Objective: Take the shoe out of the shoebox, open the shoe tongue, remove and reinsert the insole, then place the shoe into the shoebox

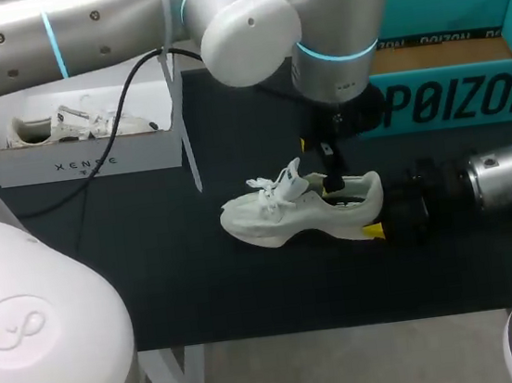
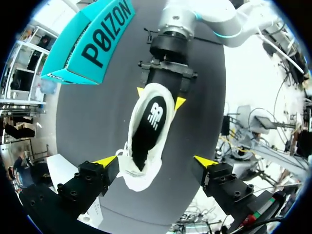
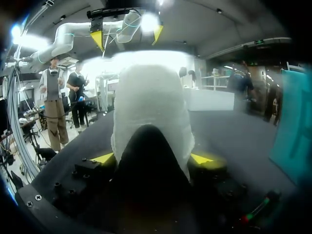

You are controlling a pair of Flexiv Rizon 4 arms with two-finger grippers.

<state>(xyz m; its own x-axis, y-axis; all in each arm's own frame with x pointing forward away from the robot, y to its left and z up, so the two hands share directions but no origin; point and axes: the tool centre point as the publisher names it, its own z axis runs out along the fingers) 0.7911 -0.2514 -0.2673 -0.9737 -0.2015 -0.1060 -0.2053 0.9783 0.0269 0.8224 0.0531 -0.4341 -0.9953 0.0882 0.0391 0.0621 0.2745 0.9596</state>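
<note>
Teal shoebox stood behind the white shoe, which lay on the table outside it. The right gripper clamped the heel; the left gripper hung above, jaws apart. A square descent, pinching only the insole edge, was advisable.

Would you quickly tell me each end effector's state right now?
Left end effector: open, above the white mesh sneaker.
Right end effector: closed on its heel.
</note>
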